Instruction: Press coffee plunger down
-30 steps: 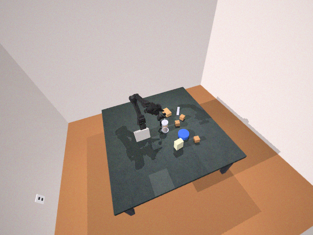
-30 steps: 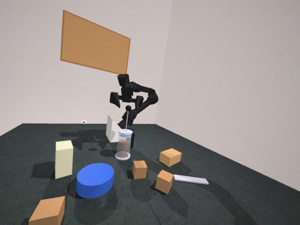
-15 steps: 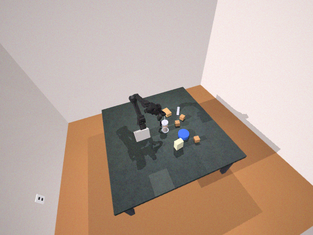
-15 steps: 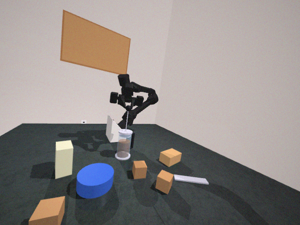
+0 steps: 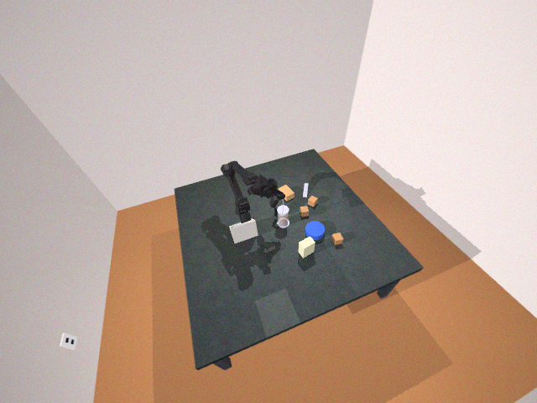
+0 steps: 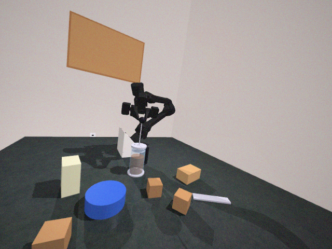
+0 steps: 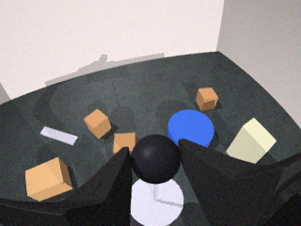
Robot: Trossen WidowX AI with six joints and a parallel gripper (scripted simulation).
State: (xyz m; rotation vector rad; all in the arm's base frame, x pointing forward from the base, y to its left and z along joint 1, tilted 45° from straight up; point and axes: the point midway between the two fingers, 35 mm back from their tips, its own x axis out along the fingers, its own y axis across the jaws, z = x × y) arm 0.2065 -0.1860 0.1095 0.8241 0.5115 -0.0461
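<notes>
Dark green table [image 5: 225,329] in a corner of pale walls, orange floor [image 5: 130,277] below; an orange panel [image 6: 104,46] hangs on the wall behind my arm [image 6: 163,107]. My pincer [image 6: 141,116] points down, w/ both fingers clenched on the knob [image 7: 156,158], the black ball atop the plunger rod [image 6: 140,132]. Rod is thin, near upright, and mostly exposed above the lid [image 6: 139,146], so plunger is high, not pressed. The press [image 6: 137,161] stands upright near table centre: clear cylinder, brown fill in lower part, white base ring. White wedge [image 6: 123,143] sits just behind it, by my arm's foot. In front of the press, exterior view: cream block [image 6: 70,175] upright at left, blue disc [image 6: 105,198] near it, cubes [image 6: 154,187] in orange scattered right and front, largest [image 6: 188,173] toward the right. Flat white strip [image 6: 211,198] lies beside one tilted cube. Wrist view: lid [image 7: 157,203] directly under the knob. Wall outlet [image 5: 68,341] low on left wall.
</notes>
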